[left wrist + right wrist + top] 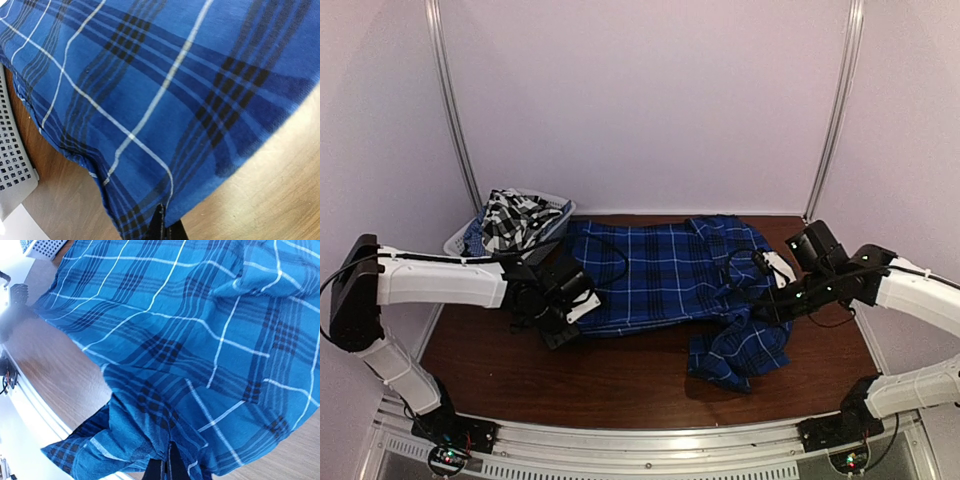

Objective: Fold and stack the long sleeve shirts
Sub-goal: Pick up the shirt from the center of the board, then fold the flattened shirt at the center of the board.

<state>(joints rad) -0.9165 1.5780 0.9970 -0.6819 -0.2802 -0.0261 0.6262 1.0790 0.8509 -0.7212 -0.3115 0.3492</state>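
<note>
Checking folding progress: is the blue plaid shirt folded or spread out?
Spread, not folded: the blue plaid shirt lies mostly flat across the table, with fabric bunched at its near right corner.

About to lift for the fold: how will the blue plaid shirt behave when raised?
Probably floppy: the blue shirt lies in soft wrinkles, its bunched end heaped near the front. Likely light and thin, as the left gripper and right gripper pinch its edge fully shut. Expect the middle and that end to sag and drag.
</note>
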